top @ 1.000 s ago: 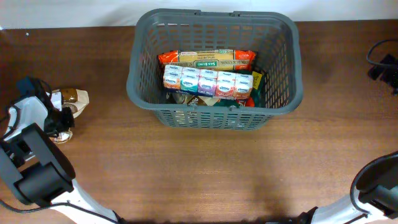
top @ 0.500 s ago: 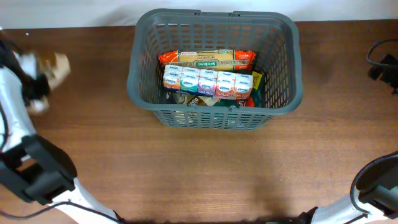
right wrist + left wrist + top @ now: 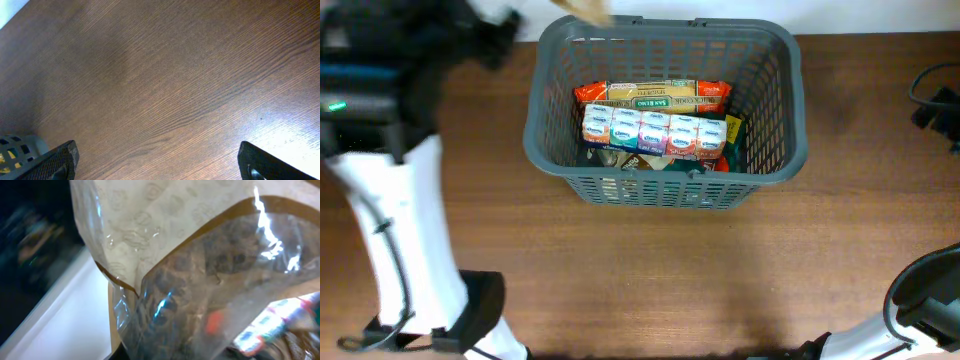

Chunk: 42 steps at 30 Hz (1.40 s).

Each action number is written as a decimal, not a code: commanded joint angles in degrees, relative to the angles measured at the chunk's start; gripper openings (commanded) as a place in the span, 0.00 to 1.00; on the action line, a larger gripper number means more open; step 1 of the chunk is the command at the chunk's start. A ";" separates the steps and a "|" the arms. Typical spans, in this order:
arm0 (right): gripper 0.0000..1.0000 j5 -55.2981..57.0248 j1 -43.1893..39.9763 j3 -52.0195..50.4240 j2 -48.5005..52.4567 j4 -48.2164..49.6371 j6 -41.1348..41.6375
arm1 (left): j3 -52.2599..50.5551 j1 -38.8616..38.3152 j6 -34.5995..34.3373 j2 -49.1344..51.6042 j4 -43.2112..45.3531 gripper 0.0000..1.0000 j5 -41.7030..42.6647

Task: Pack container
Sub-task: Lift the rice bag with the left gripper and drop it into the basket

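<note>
The container [image 3: 665,190] is a dark grey slotted basket at the table's middle back. It holds a row of small cartons [image 3: 653,132], a pasta packet [image 3: 655,95] and other packets. My left gripper [image 3: 542,14], blurred, is raised at the basket's far left corner. It is shut on a clear bag with brown contents and a cream top [image 3: 588,8]. The bag [image 3: 200,265] fills the left wrist view and hides the fingers. My right gripper [image 3: 160,165] is open and empty over bare wood, with the basket's corner [image 3: 15,150] at its left.
A black cable [image 3: 935,100] lies at the table's right edge. The right arm's base [image 3: 925,305] sits at the front right. A white wall runs behind the table's far edge.
My left arm has lifted the bag from the table's left side and swung it up and right to the basket's far left corner. The right arm has not moved.
</note>
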 commanded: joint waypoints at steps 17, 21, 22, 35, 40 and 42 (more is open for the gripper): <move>0.99 -0.31 0.17 -0.13 -0.31 0.02 0.31 | -11.82 -16.02 20.17 23.56 0.28 0.99 -7.39; 0.99 -0.33 0.17 -0.13 -0.31 0.02 0.33 | -8.33 -16.06 11.37 22.51 0.68 0.99 -11.32; 0.99 -0.33 0.17 -0.13 -0.31 0.02 0.31 | -6.08 -16.00 6.75 21.97 0.42 0.99 -14.34; 0.99 -0.31 0.17 -0.13 -0.31 0.02 0.33 | 13.11 -5.68 -19.69 8.22 -8.74 0.99 -21.94; 0.99 -0.33 0.17 -0.13 -0.31 0.02 0.33 | 13.11 4.09 -23.43 5.25 -15.45 0.99 -21.90; 0.99 -0.33 0.17 -0.13 -0.31 0.02 0.33 | 13.09 7.65 -23.41 5.14 -17.92 0.99 -21.77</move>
